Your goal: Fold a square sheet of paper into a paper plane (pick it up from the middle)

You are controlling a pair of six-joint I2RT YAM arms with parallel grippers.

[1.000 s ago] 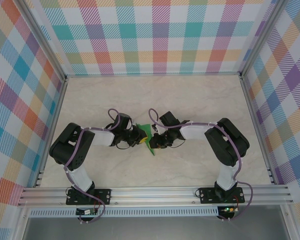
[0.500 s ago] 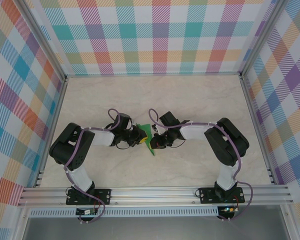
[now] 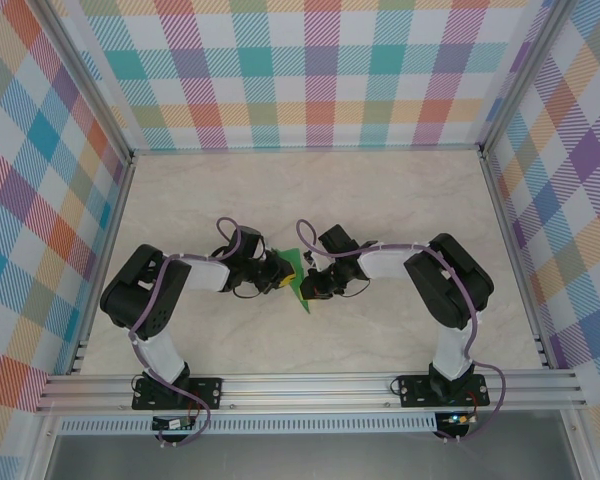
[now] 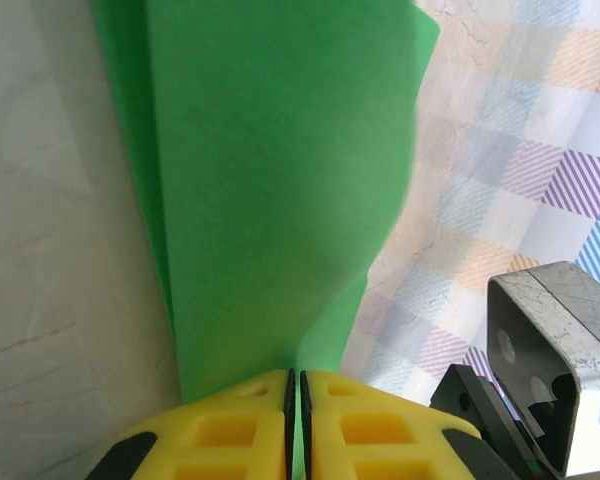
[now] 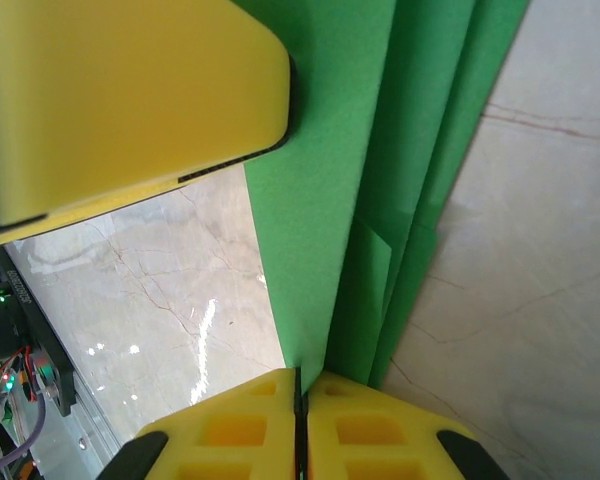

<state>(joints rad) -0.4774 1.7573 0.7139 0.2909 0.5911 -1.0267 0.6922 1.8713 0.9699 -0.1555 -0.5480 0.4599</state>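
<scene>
The bright-green paper [image 3: 297,277] is folded into a narrow, creased, pointed shape held upright between the two arms at mid table. My left gripper [image 3: 280,277] is shut on its left edge; in the left wrist view the green paper [image 4: 270,190] rises out of the closed yellow fingers [image 4: 230,430]. My right gripper [image 3: 310,281] is shut on the opposite edge; in the right wrist view the layered green folds [image 5: 400,170] run up from its closed yellow fingers [image 5: 380,430]. The left gripper's yellow finger [image 5: 120,100] shows at the top left there.
The marble table [image 3: 310,200] is walled by checkered panels [image 3: 310,70] at the back and both sides. An aluminium rail [image 3: 310,385] runs along the near edge. The right arm's metal body [image 4: 555,350] shows at lower right in the left wrist view.
The right arm's elbow has shifted slightly left; both grippers and the paper stay where they were.
</scene>
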